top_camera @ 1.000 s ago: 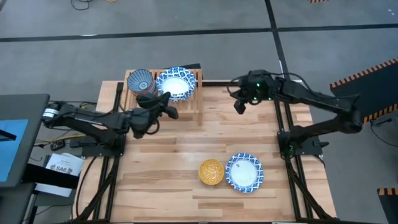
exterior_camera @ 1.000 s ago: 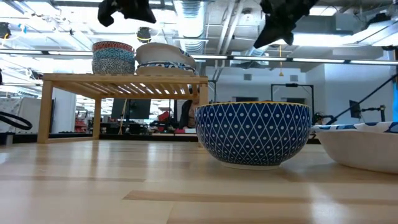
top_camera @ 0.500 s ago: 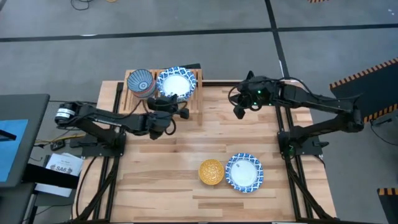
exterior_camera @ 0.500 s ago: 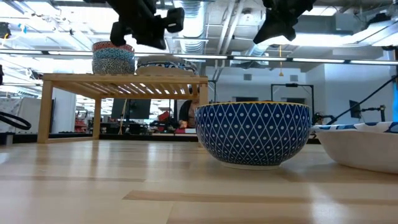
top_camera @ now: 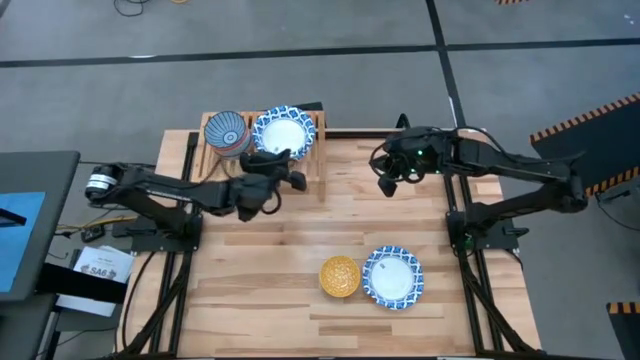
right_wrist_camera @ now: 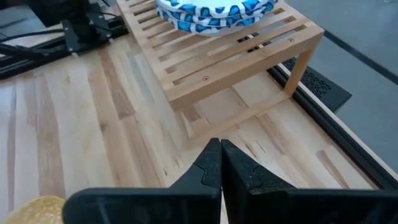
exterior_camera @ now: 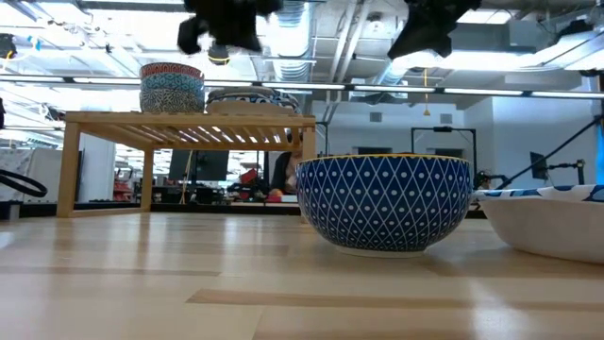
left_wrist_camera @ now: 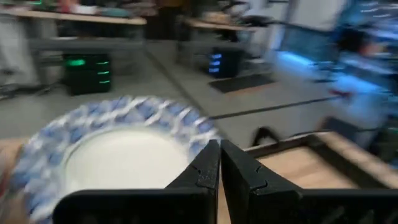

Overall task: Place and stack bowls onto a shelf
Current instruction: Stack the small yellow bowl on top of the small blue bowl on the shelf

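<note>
Both grippers are empty with fingers pressed together: the left gripper (top_camera: 285, 181) hangs at the shelf's (top_camera: 312, 160) near edge, the right gripper (top_camera: 386, 185) to the shelf's right. Still on the table's near right lie a wide patterned bowl (top_camera: 393, 277) and a yellow bowl (top_camera: 340, 276). They lie nearer the right arm, so I judge it better placed.

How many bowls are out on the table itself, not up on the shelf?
2: a yellow-lined bowl and a wide blue-and-white bowl, side by side near the table's front. More sit stacked on the shelf.
</note>
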{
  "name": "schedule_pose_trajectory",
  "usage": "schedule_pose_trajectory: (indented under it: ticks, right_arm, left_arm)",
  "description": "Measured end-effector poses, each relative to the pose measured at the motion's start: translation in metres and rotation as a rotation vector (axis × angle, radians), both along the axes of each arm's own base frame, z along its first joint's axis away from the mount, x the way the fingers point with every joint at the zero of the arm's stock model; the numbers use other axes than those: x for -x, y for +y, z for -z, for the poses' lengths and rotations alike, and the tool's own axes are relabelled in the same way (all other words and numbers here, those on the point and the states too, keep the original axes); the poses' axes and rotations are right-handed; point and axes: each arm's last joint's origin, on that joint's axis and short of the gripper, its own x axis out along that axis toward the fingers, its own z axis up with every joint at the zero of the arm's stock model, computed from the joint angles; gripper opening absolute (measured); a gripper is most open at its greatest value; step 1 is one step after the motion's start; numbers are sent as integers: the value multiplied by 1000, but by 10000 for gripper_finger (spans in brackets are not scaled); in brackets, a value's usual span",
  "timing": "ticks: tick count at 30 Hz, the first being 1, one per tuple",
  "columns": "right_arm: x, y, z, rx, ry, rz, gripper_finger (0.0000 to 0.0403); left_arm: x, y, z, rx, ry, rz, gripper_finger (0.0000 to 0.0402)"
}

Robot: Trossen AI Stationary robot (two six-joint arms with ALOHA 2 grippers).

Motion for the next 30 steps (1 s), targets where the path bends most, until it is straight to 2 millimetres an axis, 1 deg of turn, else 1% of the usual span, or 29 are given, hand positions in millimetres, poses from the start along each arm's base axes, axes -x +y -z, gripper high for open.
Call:
schedule_pose_trajectory:
  ticks: [1,2,5,7,9,12,15,18,21,24,26,27,30]
  right_arm:
    - [2,1,-1,0,1,-3,24]
    - [4,2,-1,-2,7,-5,30]
    - [11,8,-2,-16,32,-17,54]
    - [17,13,0,-51,64,-18,65]
    - [23,19,2,-88,105,-20,71]
    - [26,29,5,-156,126,-9,75]
    - [25,40,7,-236,131,-16,76]
    - [17,52,11,-304,140,-45,77]
    - [6,62,18,-334,166,-61,77]
    - [-9,71,29,-371,203,-69,78]
    - [-17,76,39,-374,257,-87,78]
    - [-20,79,43,-365,279,-100,78]
    - [-19,84,50,-329,351,-93,78]
  left_arm:
    - [2,-2,-11,-5,-11,49,0]
    - [4,-4,-21,-7,-26,133,0]
    - [15,-11,-47,-9,-42,465,0]
    - [25,-16,-58,-16,-44,690,0]
    - [36,-19,-63,-3,-28,820,0]
    - [53,-20,-66,45,-10,838,0]
    - [66,-22,-71,48,-16,825,0]
    - [75,-28,-79,12,-37,855,0]
    - [82,-30,-84,-29,-48,865,0]
    - [83,-31,-85,-35,-44,874,0]
    - [80,-32,-80,-20,-45,891,0]
    - [77,-33,-75,0,-48,896,0]
    - [63,-35,-50,130,-24,883,0]
